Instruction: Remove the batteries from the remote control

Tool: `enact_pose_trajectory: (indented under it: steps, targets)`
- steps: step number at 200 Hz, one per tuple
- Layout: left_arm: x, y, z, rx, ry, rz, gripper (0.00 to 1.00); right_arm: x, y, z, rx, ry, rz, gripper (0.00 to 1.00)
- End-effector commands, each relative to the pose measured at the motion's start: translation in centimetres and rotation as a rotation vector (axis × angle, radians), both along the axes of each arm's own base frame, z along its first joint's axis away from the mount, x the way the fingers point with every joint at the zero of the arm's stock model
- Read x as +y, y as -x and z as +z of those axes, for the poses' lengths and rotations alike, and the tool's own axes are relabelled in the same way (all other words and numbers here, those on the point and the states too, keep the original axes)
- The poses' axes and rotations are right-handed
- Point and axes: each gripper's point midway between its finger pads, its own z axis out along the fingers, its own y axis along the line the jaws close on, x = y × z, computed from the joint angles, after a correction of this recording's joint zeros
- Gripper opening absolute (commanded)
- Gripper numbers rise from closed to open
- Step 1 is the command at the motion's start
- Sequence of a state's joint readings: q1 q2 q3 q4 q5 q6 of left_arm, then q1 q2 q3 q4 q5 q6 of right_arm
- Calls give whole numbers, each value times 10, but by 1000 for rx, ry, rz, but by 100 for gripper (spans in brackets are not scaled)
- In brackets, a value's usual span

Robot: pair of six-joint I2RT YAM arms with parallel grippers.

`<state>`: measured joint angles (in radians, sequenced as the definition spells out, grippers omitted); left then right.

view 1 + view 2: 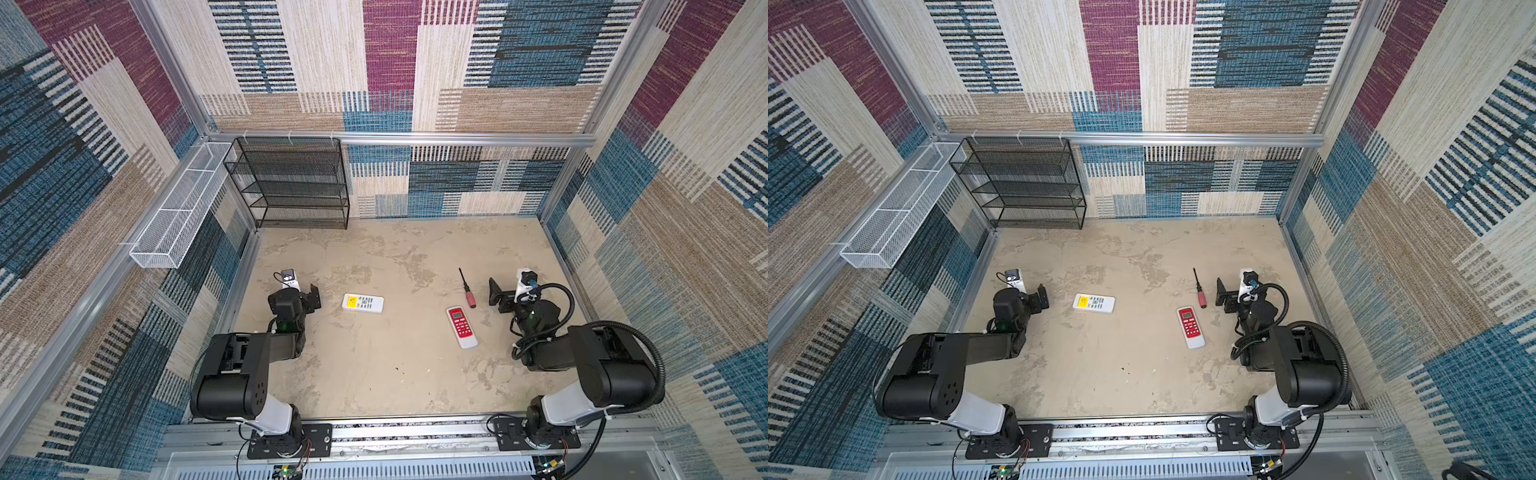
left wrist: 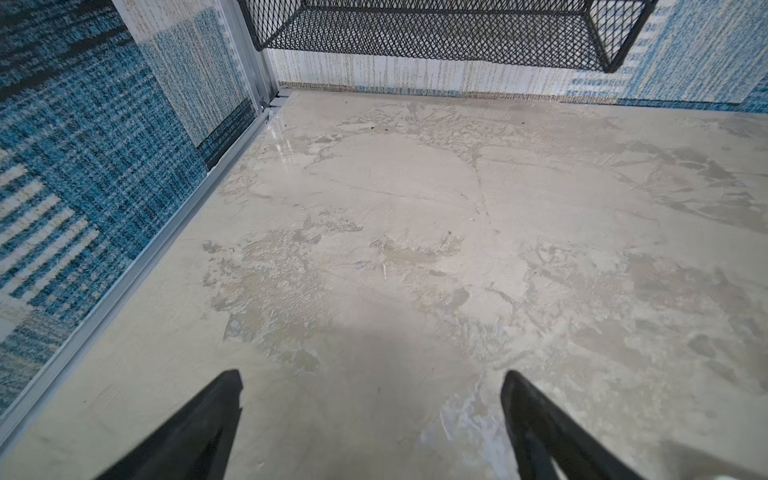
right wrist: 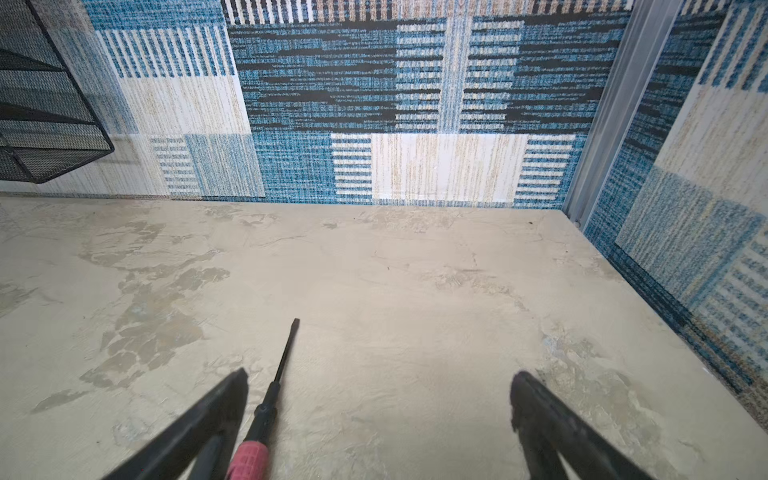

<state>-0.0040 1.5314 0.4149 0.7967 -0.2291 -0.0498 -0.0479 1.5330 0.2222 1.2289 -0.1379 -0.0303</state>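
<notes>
screwdriver [image 1: 467, 287] lies beside right jaws, near red remote [image 1: 461, 327].

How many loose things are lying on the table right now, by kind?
Remotes: 2 (white remote, red remote)
Screwdriver: 1
Total: 3
</notes>
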Motion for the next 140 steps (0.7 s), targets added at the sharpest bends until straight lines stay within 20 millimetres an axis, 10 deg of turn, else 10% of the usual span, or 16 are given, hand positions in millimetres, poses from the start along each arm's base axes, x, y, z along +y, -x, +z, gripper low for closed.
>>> enact_pose_trajectory:
  steps: [1,140]
  targets:
    - [-1,-3,7,-28,-9,-8,99,1,-1,8,-27,-5,4,100]
    - [-1,-3,7,-28,-8,-10,99,0,0,8,-29,-5,3,100]
